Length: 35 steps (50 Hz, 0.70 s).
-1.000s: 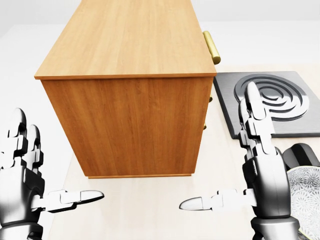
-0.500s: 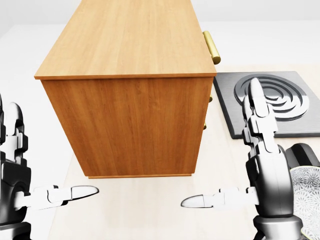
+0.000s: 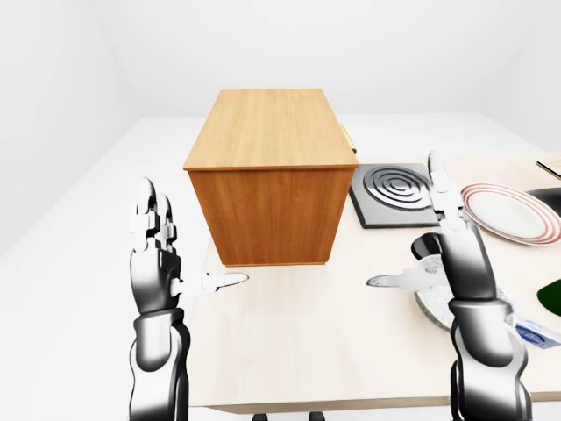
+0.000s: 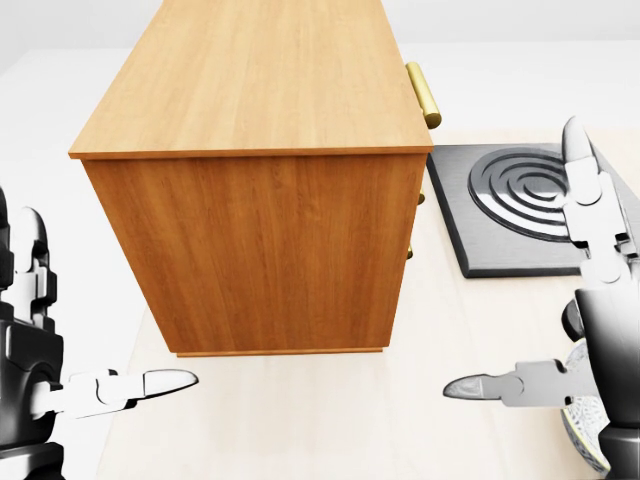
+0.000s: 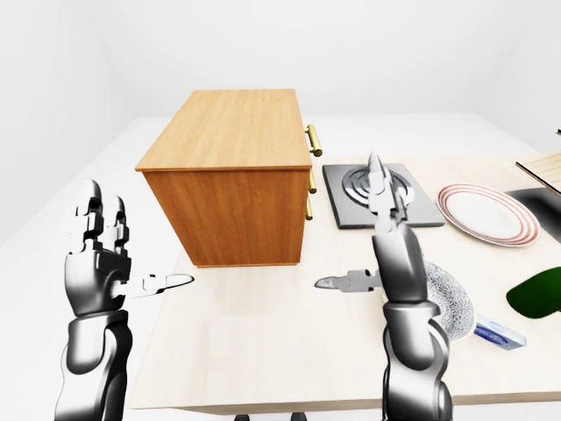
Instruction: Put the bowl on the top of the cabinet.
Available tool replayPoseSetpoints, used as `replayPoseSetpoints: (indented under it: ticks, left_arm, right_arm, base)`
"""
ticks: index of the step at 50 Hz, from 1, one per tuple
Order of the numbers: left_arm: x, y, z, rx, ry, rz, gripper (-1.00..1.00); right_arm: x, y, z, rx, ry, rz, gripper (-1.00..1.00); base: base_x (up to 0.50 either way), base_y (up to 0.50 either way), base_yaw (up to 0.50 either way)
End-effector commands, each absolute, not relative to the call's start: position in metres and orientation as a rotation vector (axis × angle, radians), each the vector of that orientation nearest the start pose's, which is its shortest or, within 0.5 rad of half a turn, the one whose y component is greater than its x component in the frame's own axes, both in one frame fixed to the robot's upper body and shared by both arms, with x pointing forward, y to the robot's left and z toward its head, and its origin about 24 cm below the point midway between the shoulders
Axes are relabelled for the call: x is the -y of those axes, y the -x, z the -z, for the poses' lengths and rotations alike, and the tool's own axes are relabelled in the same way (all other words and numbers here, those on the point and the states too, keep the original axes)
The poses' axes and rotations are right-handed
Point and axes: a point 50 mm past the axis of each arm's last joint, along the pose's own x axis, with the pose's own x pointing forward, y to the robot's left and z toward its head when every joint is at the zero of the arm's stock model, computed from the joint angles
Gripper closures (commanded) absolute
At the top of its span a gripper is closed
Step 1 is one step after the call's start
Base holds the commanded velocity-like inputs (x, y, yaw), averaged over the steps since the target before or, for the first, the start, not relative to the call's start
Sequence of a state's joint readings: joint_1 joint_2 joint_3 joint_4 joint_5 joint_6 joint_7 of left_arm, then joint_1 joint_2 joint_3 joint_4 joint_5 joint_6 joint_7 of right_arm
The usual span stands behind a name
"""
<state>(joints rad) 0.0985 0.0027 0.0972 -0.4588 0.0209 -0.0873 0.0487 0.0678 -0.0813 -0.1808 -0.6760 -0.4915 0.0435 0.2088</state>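
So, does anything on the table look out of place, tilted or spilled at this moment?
Nothing stands out. The cabinet stands upright on the table; the burner plate and striped plate lie flat. The bowl sits upright beside the open right hand, partly hidden by it. The left hand is open too. Nothing is spilled.

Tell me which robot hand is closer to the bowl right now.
Right. The right robot hand is raised open directly beside the bowl, partly covering it, while the left robot hand is open beyond the table's far left edge.
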Motion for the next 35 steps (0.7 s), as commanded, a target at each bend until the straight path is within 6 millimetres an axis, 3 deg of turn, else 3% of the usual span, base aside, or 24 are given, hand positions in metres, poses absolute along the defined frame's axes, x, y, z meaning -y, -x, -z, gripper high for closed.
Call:
replayPoseSetpoints:
  ticks: [1, 12, 21, 35]
  left_arm:
    - [-0.180, -0.219, -0.128, 0.430, -0.051, -0.171, -1.00]
    - [-0.181, -0.219, -0.128, 0.431, -0.050, -0.168, -1.00]
    - [-0.180, -0.220, -0.125, 0.418, -0.050, -0.163, -1.00]
    - [-0.181, -0.225, -0.116, 0.378, -0.050, -0.169, -1.00]
  right_arm:
    - [0.215, -0.189, -0.186, 0.347, 0.906, 0.169, -1.00]
    - [0.232, -0.165, -0.194, 0.203, 1.049, 0.084, -1.00]
    - [0.241, -0.153, -0.201, 0.198, 1.070, 0.161, -1.00]
    - [0.254, -0.137, -0.151, -0.019, 1.023, 0.131, -1.00]
  base:
    - [0.00, 0.00, 0.00]
    - [0.00, 0.00, 0.00]
    - [0.00, 0.00, 0.00]
    - [0.00, 0.00, 0.00]
